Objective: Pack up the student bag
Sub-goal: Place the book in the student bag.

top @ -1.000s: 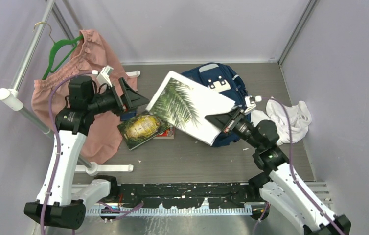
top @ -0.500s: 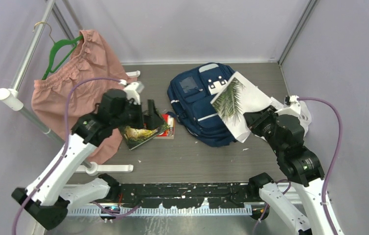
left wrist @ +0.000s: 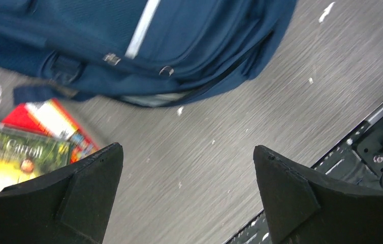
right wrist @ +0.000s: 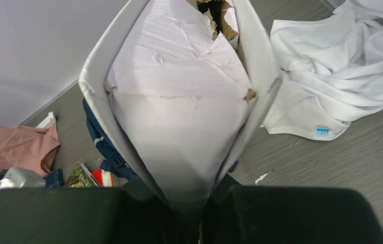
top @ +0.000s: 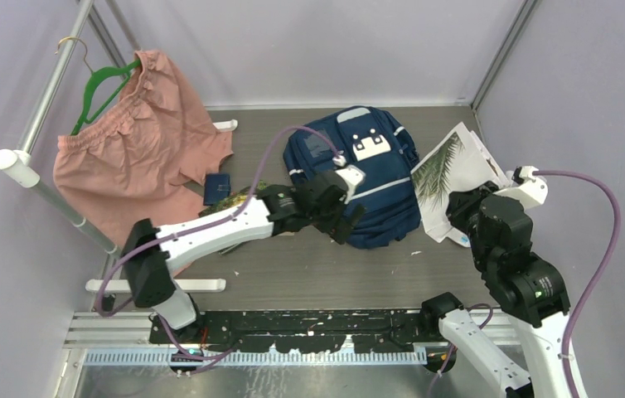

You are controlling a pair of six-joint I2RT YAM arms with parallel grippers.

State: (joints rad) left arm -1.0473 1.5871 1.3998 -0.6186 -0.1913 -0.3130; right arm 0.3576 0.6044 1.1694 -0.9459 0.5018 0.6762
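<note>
The navy student bag [top: 359,178] lies flat mid-table; its lower edge also shows in the left wrist view [left wrist: 144,46]. My left gripper [top: 346,222] is open and empty, hovering over the bare table [left wrist: 194,168] just in front of the bag's lower left edge. My right gripper [top: 461,217] is shut on a large white carton with a palm leaf print [top: 450,170], holding it up at the bag's right side; its torn white side fills the right wrist view [right wrist: 179,101]. Books [top: 234,199] lie left of the bag, a green one [left wrist: 11,157] and a red one [left wrist: 52,119].
Pink shorts on a green hanger [top: 135,141] hang from a rail [top: 44,199] at the left. A small navy pouch [top: 216,184] lies by the shorts. A white cloth [right wrist: 342,66] lies at the right, behind the held carton. Walls close in on three sides.
My left arm has swung right from the books to the bag's front edge, empty. My right gripper has carried the palm leaf carton off the bag and over to its right side.
</note>
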